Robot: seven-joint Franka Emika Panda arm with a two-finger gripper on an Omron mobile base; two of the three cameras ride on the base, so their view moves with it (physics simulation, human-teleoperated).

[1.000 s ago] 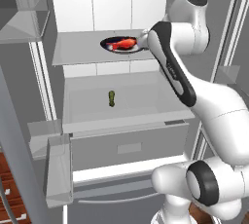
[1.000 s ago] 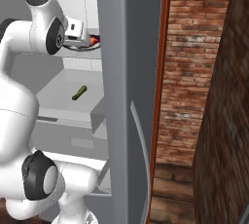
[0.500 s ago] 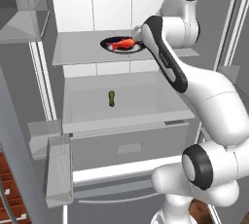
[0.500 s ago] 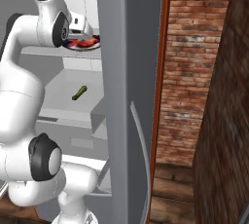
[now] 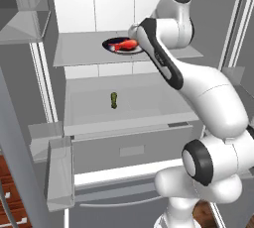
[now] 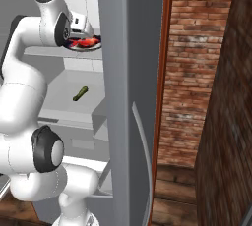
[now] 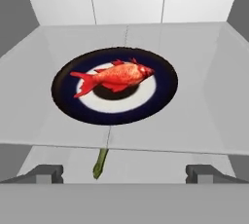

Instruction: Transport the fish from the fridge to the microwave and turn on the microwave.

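Lined up at the open fridge point(image 5: 74, 118), gripper point(image 7: 124, 173) spread wide, holding nothing, squarely facing the fish point(image 7: 115, 76). Lying flat on a dark-rimmed plate point(image 7: 70, 103) on the upper shelf point(image 7: 194, 121), tail left. Green pickle point(image 7: 100, 163) one shelf below. Wide stance suited to straddling the body.

The fish point(image 7: 116, 76) lies on a plate point(image 7: 160, 96) on the fridge point(image 5: 79, 123) shelf above a pickle point(image 5: 114, 100).
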